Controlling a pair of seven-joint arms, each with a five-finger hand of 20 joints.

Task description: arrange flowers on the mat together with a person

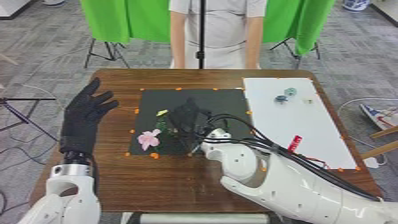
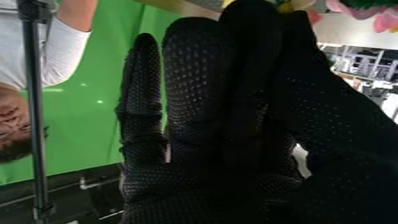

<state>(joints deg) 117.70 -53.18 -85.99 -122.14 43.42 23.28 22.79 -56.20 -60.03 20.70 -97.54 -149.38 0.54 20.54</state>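
Observation:
The black mat [image 1: 227, 98] lies mid-table. On its left part are a pink flower [image 1: 148, 139] near the front corner and a small yellow flower [image 1: 162, 113] behind it. My right hand [image 1: 186, 118] is over the middle of the mat, just right of these flowers; its dark glove blends with the mat. In the right wrist view the right hand [image 2: 200, 105] has its fingers extended, and pink petals [image 2: 386, 21] show beyond them. Whether anything lies beneath the hand is hidden. My left hand [image 1: 86, 109] is raised, open and empty, left of the mat.
A white sheet [image 1: 306, 122] covers the table's right side, with small teal flowers [image 1: 290, 92] toward its back and a red label [image 1: 295, 143] near its front. Orange marks dot the mat's border. A black pole [image 1: 202, 37] rises behind the table's far edge.

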